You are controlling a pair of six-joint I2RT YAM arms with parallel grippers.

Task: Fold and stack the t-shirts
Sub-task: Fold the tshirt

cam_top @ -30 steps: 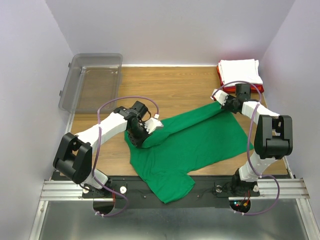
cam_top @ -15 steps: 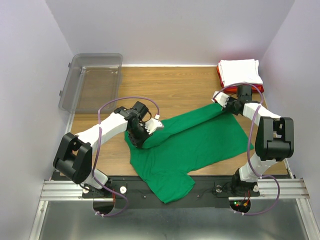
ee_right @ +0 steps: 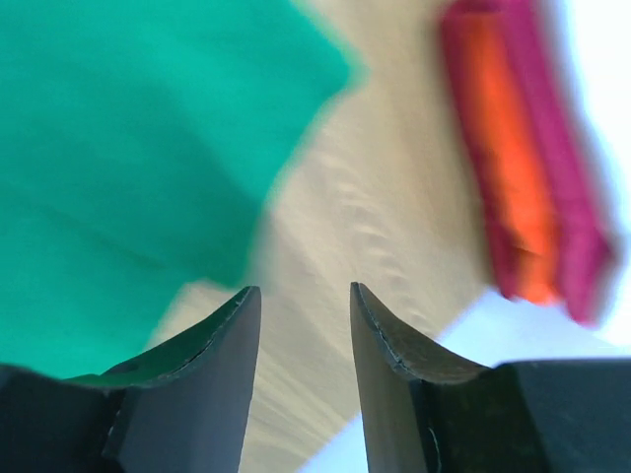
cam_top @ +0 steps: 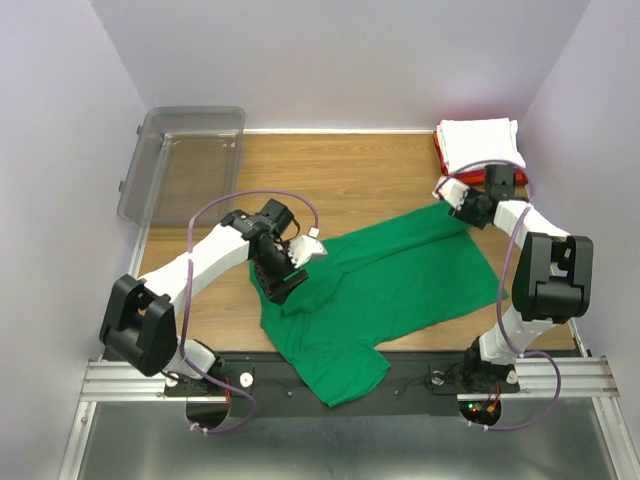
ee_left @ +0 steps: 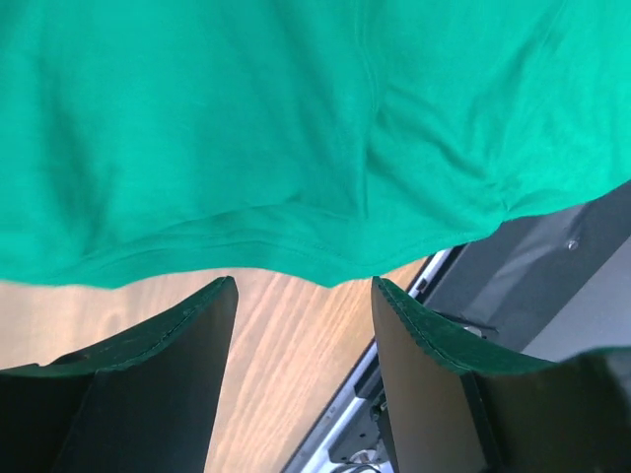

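The green t-shirt (cam_top: pixel 400 280) lies spread across the middle of the table, its far edge folded over, one sleeve hanging past the near edge. My left gripper (cam_top: pixel 283 283) hovers at the shirt's left side, open and holding nothing. In the left wrist view the green hem (ee_left: pixel 296 148) sits just beyond the left gripper (ee_left: pixel 304 288), with bare wood between the jaws. My right gripper (cam_top: pixel 452 197) stands open just off the shirt's far right corner. Its wrist view shows the right gripper (ee_right: pixel 306 292) over wood, the green cloth (ee_right: pixel 128 148) to the left. The folded white t-shirt (cam_top: pixel 480 143) rests on the folded red t-shirt (cam_top: pixel 478 176) at the back right.
A clear grey plastic bin (cam_top: pixel 185 165) stands at the back left corner. The red fold (ee_right: pixel 523 177) shows close to the right gripper's right side. A metal rail (cam_top: pixel 340 375) runs along the near table edge, under the hanging sleeve.
Both grippers went from shut on the green shirt's edge to open and let it go. The raised fold has dropped flat. The right gripper drew back toward the stack.
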